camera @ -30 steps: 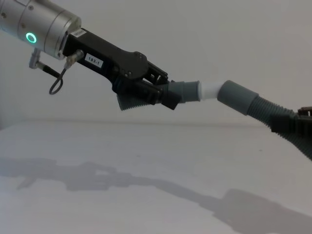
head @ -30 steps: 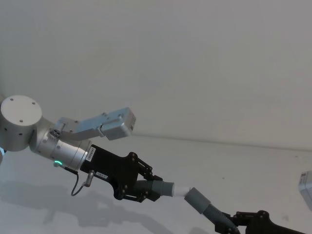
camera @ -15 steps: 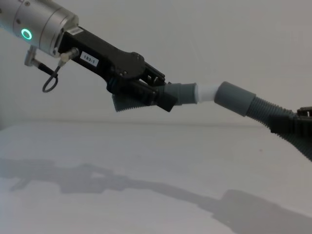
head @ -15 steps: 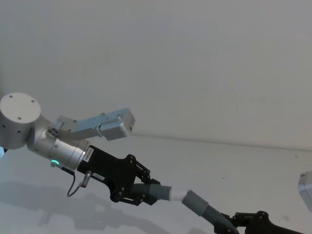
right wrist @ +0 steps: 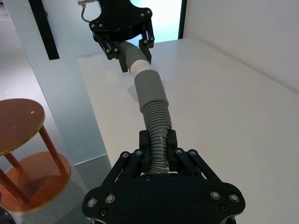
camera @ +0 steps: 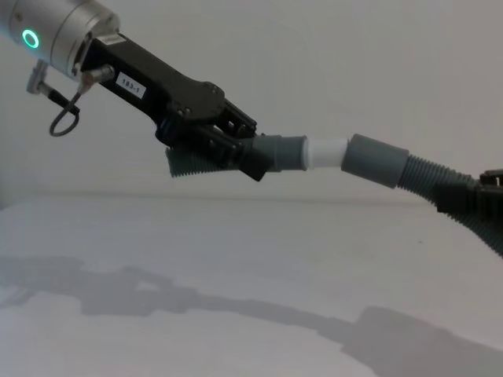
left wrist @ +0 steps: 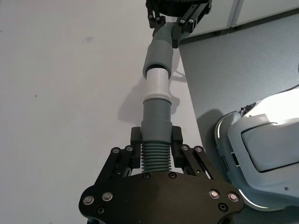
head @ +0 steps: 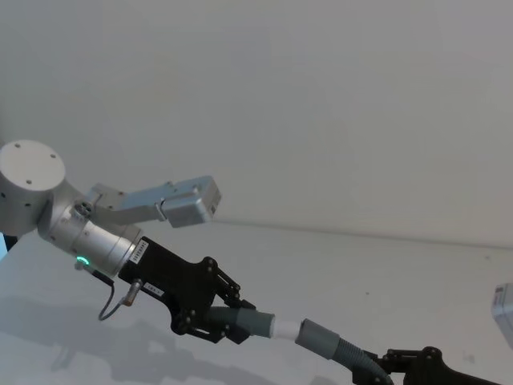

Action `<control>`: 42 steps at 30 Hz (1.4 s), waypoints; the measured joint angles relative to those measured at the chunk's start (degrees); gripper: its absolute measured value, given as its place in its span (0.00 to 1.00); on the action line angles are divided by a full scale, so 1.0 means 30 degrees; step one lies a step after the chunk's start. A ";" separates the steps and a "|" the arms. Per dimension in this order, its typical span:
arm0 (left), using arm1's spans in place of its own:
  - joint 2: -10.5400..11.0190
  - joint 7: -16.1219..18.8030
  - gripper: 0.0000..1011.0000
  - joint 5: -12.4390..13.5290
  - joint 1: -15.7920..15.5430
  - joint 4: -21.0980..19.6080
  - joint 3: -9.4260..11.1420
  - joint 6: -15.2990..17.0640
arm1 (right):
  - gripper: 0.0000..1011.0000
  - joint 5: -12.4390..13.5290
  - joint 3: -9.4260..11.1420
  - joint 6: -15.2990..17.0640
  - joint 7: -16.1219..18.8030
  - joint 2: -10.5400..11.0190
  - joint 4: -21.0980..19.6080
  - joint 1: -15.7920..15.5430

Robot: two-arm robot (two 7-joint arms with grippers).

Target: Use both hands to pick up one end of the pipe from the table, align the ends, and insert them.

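Chest view first: left gripper (camera: pixel 236 153) coming in from the upper left on a silver wrist (camera: pixel 59 27) with a green ring light (camera: pixel 31 38). Jaws clamped on the left hose piece (left wrist: pixel 155 158), right behind its narrow grey cuff (camera: pixel 279 153). Short white tube tip (camera: pixel 326 151) poking out of that cuff toward the right. Thin black cable (camera: pixel 59 118) looping under the wrist.

Over at the right edge, right gripper (camera: pixel 475 203) just barely in frame. Jaws closed around the ribbed part of the right hose piece (camera: pixel 440 182), with the wider socket cuff (camera: pixel 376 161) pointing back toward the left one.

White tube tip touching the mouth of the socket cuff, most of the white exposed. Can't tell the depth inside, if any. Slight kink at the meeting point seen from this side, but pretty much one straight line in both wrist views.

Both pieces up in the air, well above the white desk (camera: pixel 236 259), with their shadow (camera: pixel 196 302) lying across the surface.

Head view: same pair low in the middle, left gripper toward the lower left, right gripper down at the bottom edge.

Right wrist view: round wooden stool (right wrist: pixel 18 123) on the floor past the desk edge.
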 joint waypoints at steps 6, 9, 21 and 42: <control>-0.0031 -0.0337 0.34 0.0000 -0.0301 0.0076 0.0219 0.0166 | 0.18 0.0009 -0.0090 -0.0388 0.0166 0.0136 -0.0002 -0.0038; -0.0081 -0.0439 0.34 -0.0001 -0.0399 0.0166 0.0284 0.0174 | 0.18 0.0008 -0.0137 -0.0548 0.0245 0.0211 -0.0028 -0.0071; -0.0525 -0.0829 0.34 -0.0025 -0.0855 0.0844 0.0622 -0.0029 | 0.18 -0.0050 -0.0352 -0.1303 0.0457 0.0511 -0.0278 -0.0279; -0.0831 -0.1524 0.34 -0.0185 -0.1335 0.1507 0.1140 -0.0575 | 0.18 -0.0350 -0.0832 -0.2123 0.0611 0.0866 -0.0356 -0.0197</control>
